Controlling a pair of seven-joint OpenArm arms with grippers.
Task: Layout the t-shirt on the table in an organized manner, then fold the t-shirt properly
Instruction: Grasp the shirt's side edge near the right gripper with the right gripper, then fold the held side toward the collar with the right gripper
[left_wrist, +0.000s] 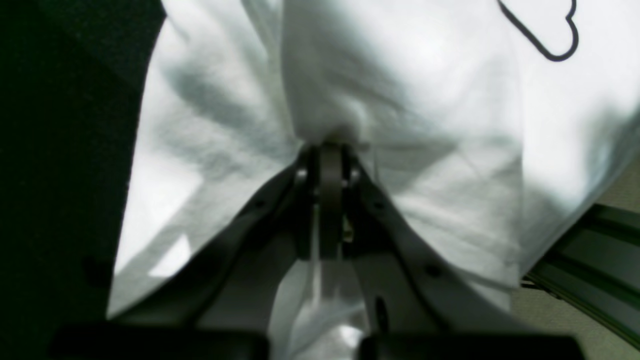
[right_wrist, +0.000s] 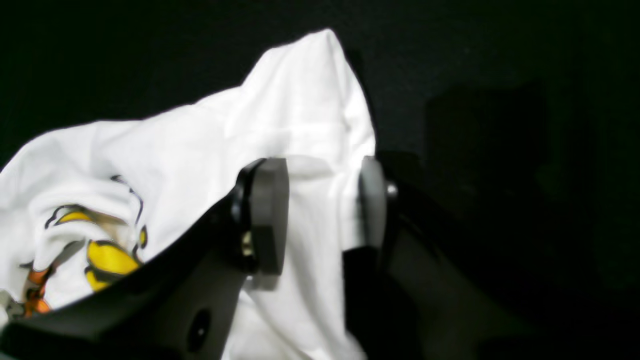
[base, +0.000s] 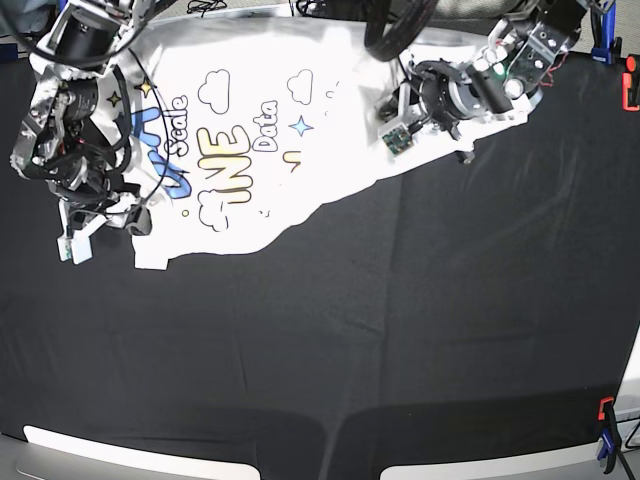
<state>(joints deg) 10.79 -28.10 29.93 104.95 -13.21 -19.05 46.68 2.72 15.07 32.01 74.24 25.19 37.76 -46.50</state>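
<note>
left end effector (left_wrist: 330, 145) pinches t-shirt (left_wrist: 425, 125), seen only w/ wrist cam.

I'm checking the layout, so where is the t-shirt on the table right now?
In the base view the t-shirt lies print-up at the far edge of the table, stretched between the right gripper at that view's left and the left gripper at its right.

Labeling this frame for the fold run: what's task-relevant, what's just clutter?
In play:
- t-shirt
- table
- left gripper, shut on shirt fabric
- right gripper, jaws either side of a shirt fold

Just there:
- red clamp
- blue clamp
- corner clamp
</note>
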